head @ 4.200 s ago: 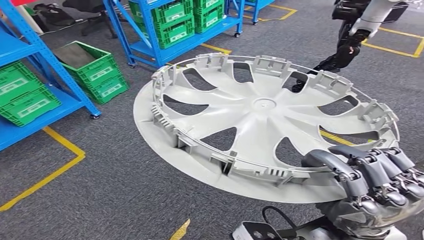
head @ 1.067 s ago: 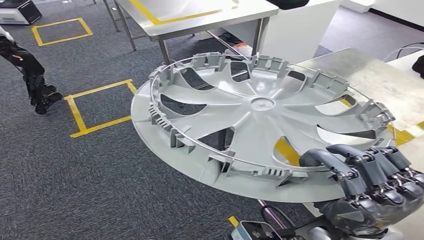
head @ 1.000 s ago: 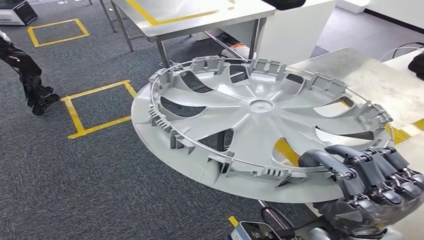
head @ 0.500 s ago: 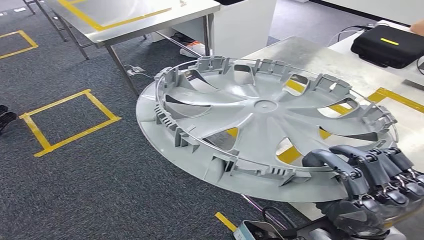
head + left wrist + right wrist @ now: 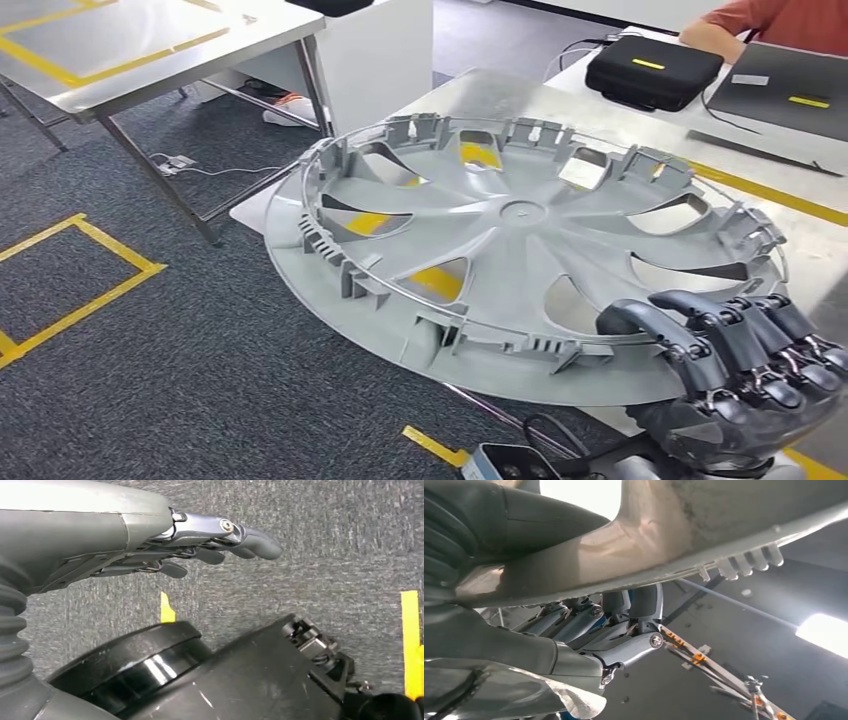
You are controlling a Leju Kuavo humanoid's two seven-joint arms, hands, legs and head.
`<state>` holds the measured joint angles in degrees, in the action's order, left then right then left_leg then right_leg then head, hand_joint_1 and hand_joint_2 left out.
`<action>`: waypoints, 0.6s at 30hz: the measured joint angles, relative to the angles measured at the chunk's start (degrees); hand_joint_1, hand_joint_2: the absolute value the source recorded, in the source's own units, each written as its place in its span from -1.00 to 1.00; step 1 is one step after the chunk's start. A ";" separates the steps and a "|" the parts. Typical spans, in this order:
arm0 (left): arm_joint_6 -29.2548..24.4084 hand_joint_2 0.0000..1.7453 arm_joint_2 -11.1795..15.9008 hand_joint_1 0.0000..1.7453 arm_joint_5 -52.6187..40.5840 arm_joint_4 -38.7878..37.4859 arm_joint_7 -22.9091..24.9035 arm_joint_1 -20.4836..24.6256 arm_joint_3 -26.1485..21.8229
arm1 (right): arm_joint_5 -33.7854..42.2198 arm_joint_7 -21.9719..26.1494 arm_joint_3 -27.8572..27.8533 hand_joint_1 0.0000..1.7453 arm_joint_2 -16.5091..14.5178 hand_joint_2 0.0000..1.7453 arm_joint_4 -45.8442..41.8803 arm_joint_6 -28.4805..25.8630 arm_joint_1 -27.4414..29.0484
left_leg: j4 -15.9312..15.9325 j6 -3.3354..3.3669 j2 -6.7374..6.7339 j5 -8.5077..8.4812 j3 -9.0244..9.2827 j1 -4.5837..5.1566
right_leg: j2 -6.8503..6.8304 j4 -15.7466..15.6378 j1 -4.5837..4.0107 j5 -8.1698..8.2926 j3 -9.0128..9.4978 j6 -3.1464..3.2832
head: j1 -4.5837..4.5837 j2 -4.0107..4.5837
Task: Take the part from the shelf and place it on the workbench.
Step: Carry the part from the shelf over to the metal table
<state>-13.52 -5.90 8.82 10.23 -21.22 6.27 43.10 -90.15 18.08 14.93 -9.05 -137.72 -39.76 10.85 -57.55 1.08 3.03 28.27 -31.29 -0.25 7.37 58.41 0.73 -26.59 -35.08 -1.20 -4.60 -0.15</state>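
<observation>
While the right hand grips the near rim of the large round grey plastic wheel cover, the surroundings crowd in beyond its fingers: a bare steel workbench with yellow tape lines lies under the far half of the cover, a black zipped case with a yellow stripe and a dark flat laptop-like slab sit on a white desk behind it, well beyond the fingertips, and a person's arm in an orange sleeve rests at that far edge. A second steel table stands off past the cover's far left rim, over grey carpet marked with yellow tape. The cover is held aloft, tilted, its ribbed inner side up, with the dark fingers curled over the rim and the palm beneath; seen from the right wrist, the fingers press up against the cover's edge. The left hand hangs over the carpet, its fingers stretched out loosely together, holding nothing.
</observation>
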 joint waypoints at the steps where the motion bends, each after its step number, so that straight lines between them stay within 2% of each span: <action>1: 0.00 1.00 -0.07 -1.00 0.04 0.00 -0.01 0.04 0.00 | 0.01 0.00 0.00 1.00 0.00 1.00 0.00 0.00 0.03 | 0.40 0.22 -0.67 -0.26 0.10 -0.08 | -1.27 0.71 -0.07 -0.59 -0.54 -0.28 | -0.10 0.00; 2: 0.00 1.00 -0.14 -1.00 0.08 0.00 -0.02 0.06 0.00 | 0.03 0.00 0.00 1.00 0.00 1.00 0.01 -0.01 -0.01 | 0.79 0.44 -1.43 -0.50 0.19 -0.19 | -2.99 2.47 -0.17 -1.79 -1.51 -0.53 | -0.25 0.00; 3: 0.00 1.00 -0.17 -1.00 0.10 -0.01 -0.02 0.01 0.00 | 0.05 -0.01 0.00 1.00 0.00 1.00 0.01 -0.01 -0.06 | 0.95 0.59 -2.21 -0.60 0.21 -0.17 | -4.97 5.44 -0.19 -3.53 -2.89 -0.73 | -0.35 0.00; 4: -0.01 1.00 -0.17 -1.00 0.11 -0.01 -0.03 -0.10 0.00 | 0.06 -0.04 0.00 1.00 0.00 1.00 0.02 -0.01 -0.14 | 0.98 0.72 -2.99 -0.61 0.17 -0.13 | -6.20 9.20 -0.14 -5.43 -4.62 -1.00 | -0.46 0.00; 5: -0.01 1.00 -0.15 -1.00 0.11 -0.01 -0.03 -0.22 0.00 | 0.07 -0.07 -0.01 1.00 0.00 1.00 0.02 -0.01 -0.16 | 0.96 0.75 -3.88 -0.57 0.12 -0.10 | -6.71 12.76 -0.05 -6.84 -6.26 -1.26 | -0.48 0.00; 6: -0.01 1.00 -0.12 -1.00 0.11 -0.01 -0.03 -0.31 0.00 | 0.07 -0.09 -0.03 1.00 0.00 1.00 0.03 -0.01 -0.13 | 0.94 0.74 -4.74 -0.53 0.11 -0.10 | -6.96 14.99 0.06 -7.38 -7.24 -1.48 | -0.48 0.00; 7: 0.00 1.00 -0.12 -1.00 0.11 -0.01 -0.03 -0.32 0.00 | 0.07 -0.11 -0.06 1.00 0.00 1.00 0.04 0.00 -0.11 | 0.92 0.68 -5.58 -0.46 0.11 -0.11 | -7.19 15.07 0.16 -6.84 -7.13 -1.67 | -0.48 0.00; 8: 0.01 1.00 -0.15 -1.00 0.11 -0.01 -0.03 -0.29 0.00 | 0.07 -0.10 -0.07 1.00 0.00 1.00 0.05 0.01 -0.10 | 0.89 0.57 -6.34 -0.36 0.17 -0.13 | -7.59 12.83 0.26 -5.39 -5.81 -1.81 | -0.49 0.00; 10: 0.03 1.00 -0.22 -1.00 0.11 0.00 -0.04 -0.19 0.00 | 0.07 -0.10 -0.08 1.00 0.00 1.00 0.05 0.01 -0.16 | 0.75 0.08 -7.63 -0.01 0.42 -0.01 | -9.91 4.84 0.16 -2.26 -1.14 -1.87 | -0.54 0.00; 11: 0.04 1.00 -0.22 -1.00 0.11 0.00 -0.05 -0.18 0.00 | 0.07 -0.10 -0.08 1.00 0.00 1.00 0.05 0.00 -0.21 | 0.60 -0.23 -8.17 0.19 0.54 0.16 | -10.90 1.72 0.05 -1.43 0.67 -1.58 | -0.50 -0.01; 12: 0.04 1.00 -0.21 -1.00 0.10 0.00 -0.07 -0.17 0.00 | 0.07 -0.12 -0.09 1.00 0.00 1.00 0.05 0.00 -0.26 | 0.47 -0.52 -8.68 0.34 0.66 0.35 | -11.54 -0.05 -0.09 -1.17 1.69 -1.20 | -0.47 -0.01; 13: 0.04 1.00 -0.18 -1.00 0.10 0.00 -0.08 -0.14 0.00 | 0.07 -0.14 -0.10 1.00 0.00 1.00 0.05 0.00 -0.28 | 0.38 -0.75 -9.20 0.43 0.75 0.52 | -11.46 -0.44 -0.25 -1.35 1.87 -0.78 | -0.45 -0.01; 14: 0.04 1.00 -0.18 -1.00 0.09 0.01 -0.09 -0.08 0.00 | 0.08 -0.16 -0.12 1.00 0.00 1.00 0.05 -0.01 -0.27 | 0.32 -0.93 -9.78 0.49 0.86 0.53 | -10.66 -0.41 -0.19 -1.22 1.72 -0.35 | -0.40 -0.01; 15: 0.04 1.00 -0.20 -1.00 0.07 0.01 -0.09 0.01 0.00 | 0.07 -0.16 -0.14 1.00 0.00 1.00 0.05 -0.01 -0.24 | 0.19 -1.22 -9.81 0.73 0.94 0.43 | -10.05 -0.40 -0.12 -1.14 1.64 -0.03 | -0.41 0.00; 17: 0.04 1.00 -0.24 -1.00 -0.01 0.02 -0.10 0.17 0.00 | 0.05 -0.14 -0.18 1.00 0.00 1.00 0.04 -0.01 -0.31 | -2.16 -1.77 -7.51 2.62 0.17 0.09 | -8.77 -0.50 0.07 -0.93 1.62 0.67 | -0.29 0.00; 18: 0.04 1.00 -0.25 -1.00 -0.04 0.02 -0.11 0.18 0.00 | 0.04 -0.13 -0.18 1.00 0.00 1.00 0.04 0.00 -0.35 | -5.01 -1.98 -5.80 4.32 -1.02 -0.06 | -8.14 -0.56 0.15 -0.84 1.63 1.00 | -0.20 0.00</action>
<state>-13.49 -6.15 8.78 10.25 -21.33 6.45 43.10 -90.11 17.95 14.75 -9.05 -137.67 -39.76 10.50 -62.56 -0.90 -2.77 32.59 -32.31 -0.31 -0.76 57.86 0.88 -27.43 -33.45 -0.20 -4.80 -0.15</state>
